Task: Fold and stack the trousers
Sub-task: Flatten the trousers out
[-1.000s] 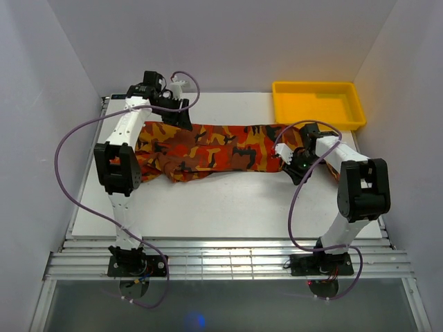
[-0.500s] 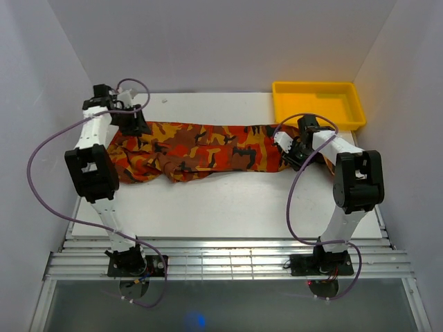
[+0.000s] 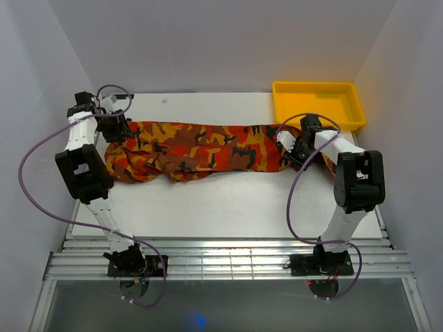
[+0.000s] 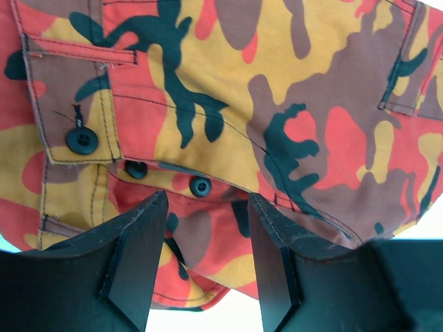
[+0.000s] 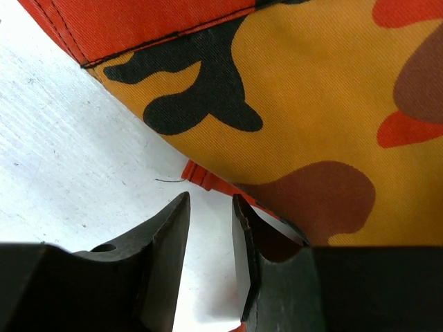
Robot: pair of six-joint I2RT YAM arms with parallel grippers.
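Observation:
The trousers (image 3: 201, 149), in orange, red, yellow, brown and black camouflage, lie stretched left to right across the white table. My left gripper (image 3: 114, 130) is at their left, waist end. In the left wrist view this gripper (image 4: 208, 196) stands open, its fingers (image 4: 131, 256) above the cloth near the buttons, with nothing between them. My right gripper (image 3: 288, 151) is at the leg end. In the right wrist view it (image 5: 210, 196) is open by a narrow gap with bare table between the fingers, and the orange hem (image 5: 201, 176) lies just past the tips.
A yellow plastic tray (image 3: 318, 104) stands at the back right corner, close behind the right arm. White walls close in the table on three sides. Purple cables loop from both arms. The table's front strip (image 3: 228, 207) lies bare before the trousers.
The left arm has swung left along the trousers' back edge to their far left end, and more of the waist end now shows. The right gripper has shifted slightly towards the back.

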